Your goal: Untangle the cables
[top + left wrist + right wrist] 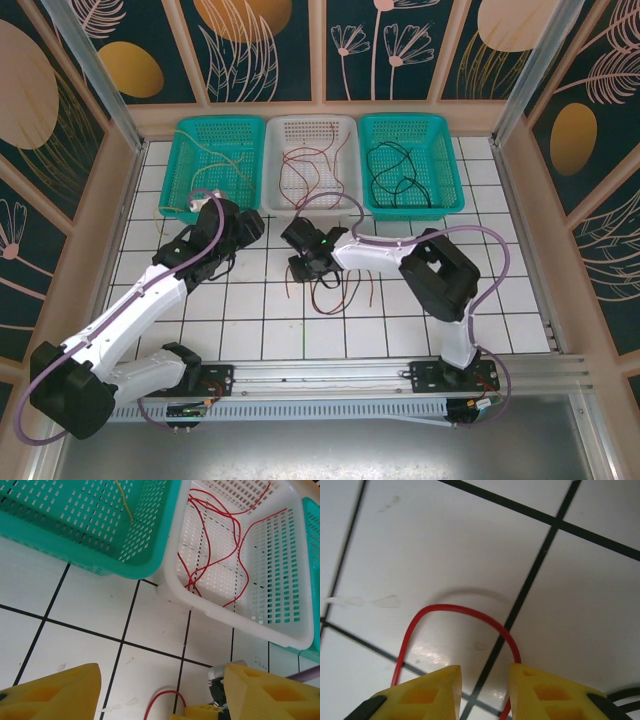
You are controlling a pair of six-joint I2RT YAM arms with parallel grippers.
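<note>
Your right gripper (485,669) sits low over the white tiled table (400,320), near its middle. Its yellow pads stand only a narrow gap apart, not clamped. The loose red cable (455,609) arches in a loop just ahead of the tips: one leg drops outside the left pad, the other runs down into the gap close to the right pad's inner face. You cannot tell from the wrist view whether that pad is touching it, and the gap is far wider than the wire. From above, the rest of this cable trails toward the near side of the table, beside the right gripper (298,262). Your left gripper (161,672) is spread wide with nothing between the pads, with tile, a loop of the red cable and part of the right gripper in view beneath. It hangs just in front of where the left teal basket (100,560) and the white basket (235,622) meet, so both rims are close ahead of you. The yellow cable (125,502) lies in the left teal basket, the red cables (215,545) in the white one, and the black cables (395,175) in the right teal basket (410,118). The two grippers are near each other; the open room is the near half of the table.
</note>
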